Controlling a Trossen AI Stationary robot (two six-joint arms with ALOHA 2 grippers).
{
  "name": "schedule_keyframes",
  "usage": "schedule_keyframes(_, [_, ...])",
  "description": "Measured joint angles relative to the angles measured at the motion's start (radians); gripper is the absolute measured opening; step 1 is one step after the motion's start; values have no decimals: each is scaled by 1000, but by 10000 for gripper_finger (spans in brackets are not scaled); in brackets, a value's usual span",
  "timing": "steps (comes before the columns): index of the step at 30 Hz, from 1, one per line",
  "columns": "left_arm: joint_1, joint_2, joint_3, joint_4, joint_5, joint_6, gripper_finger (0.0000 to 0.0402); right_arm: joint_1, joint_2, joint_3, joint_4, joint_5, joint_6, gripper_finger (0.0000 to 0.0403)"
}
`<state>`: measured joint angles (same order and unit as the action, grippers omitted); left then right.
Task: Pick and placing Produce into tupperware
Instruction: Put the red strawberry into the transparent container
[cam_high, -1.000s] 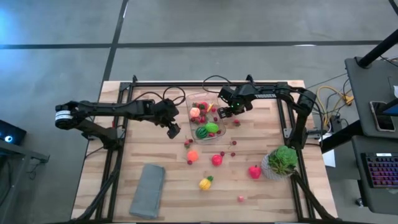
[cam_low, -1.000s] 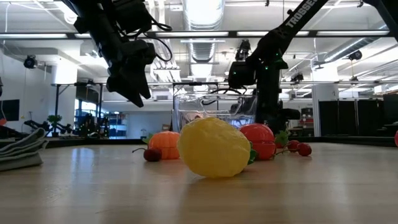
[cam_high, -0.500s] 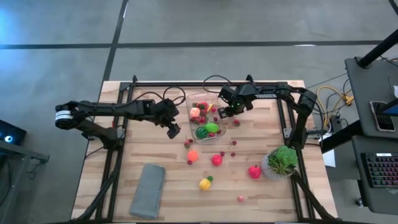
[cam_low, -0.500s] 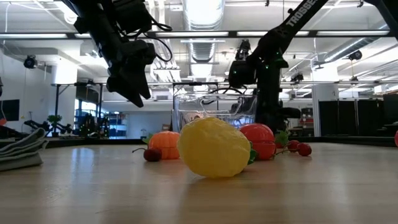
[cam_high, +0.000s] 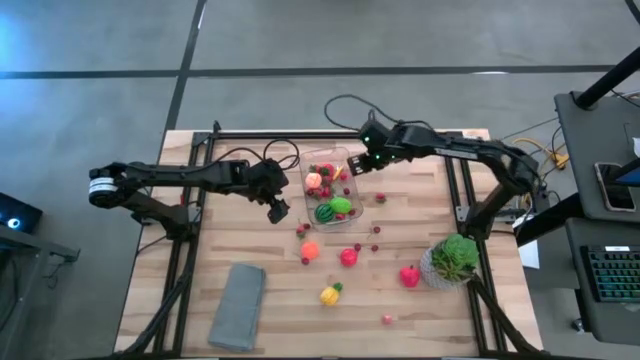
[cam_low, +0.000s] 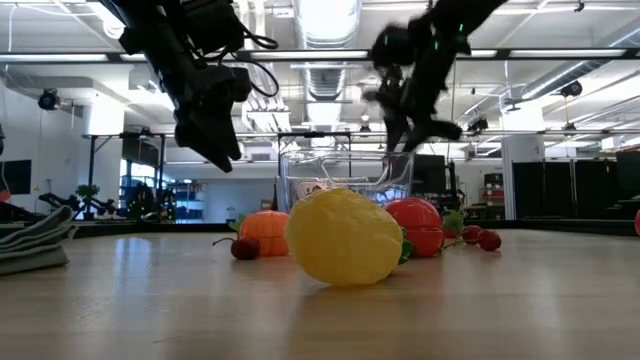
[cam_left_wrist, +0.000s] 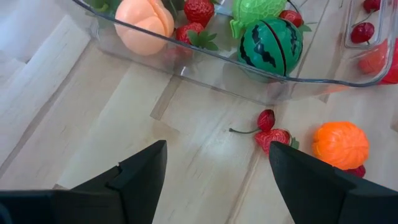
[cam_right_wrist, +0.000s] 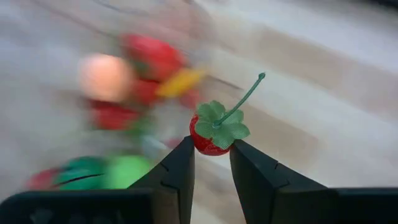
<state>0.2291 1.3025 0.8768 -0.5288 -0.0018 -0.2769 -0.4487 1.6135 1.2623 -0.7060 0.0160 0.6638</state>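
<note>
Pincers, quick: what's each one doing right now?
Left pincer: open, holding nothing, beside the clear box.
Right pincer: closed on a small strawberry, up above the box.

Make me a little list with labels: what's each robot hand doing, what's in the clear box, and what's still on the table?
right hand: shut on a small strawberry, above the box
left hand: open, empty, beside the box
clear box: holds a watermelon, a peach and more
on the table: orange, lemon, other fruits
also there: potted plant, grey cloth
</note>
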Motion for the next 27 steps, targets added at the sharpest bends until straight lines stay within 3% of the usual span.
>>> schedule_keyframes(6, [0,0,-1,37,-6,33,267,41,-38,124,53,-178,-70,75])
schedule_keyframes(12, [0,0,-2,59,-7,83,267,52,49,199,52,-198,-21,76])
schedule_keyframes(18, [0,0,-23,50,-6,74,267,84,102,243,28,-196,-33,122])
schedule_keyframes(23, [-1,0,-45,40,-1,11,267,93,96,252,30,-111,-44,179])
schedule_keyframes(27, [-3,0,-76,54,66,-48,267,93,74,254,30,-88,-40,214])
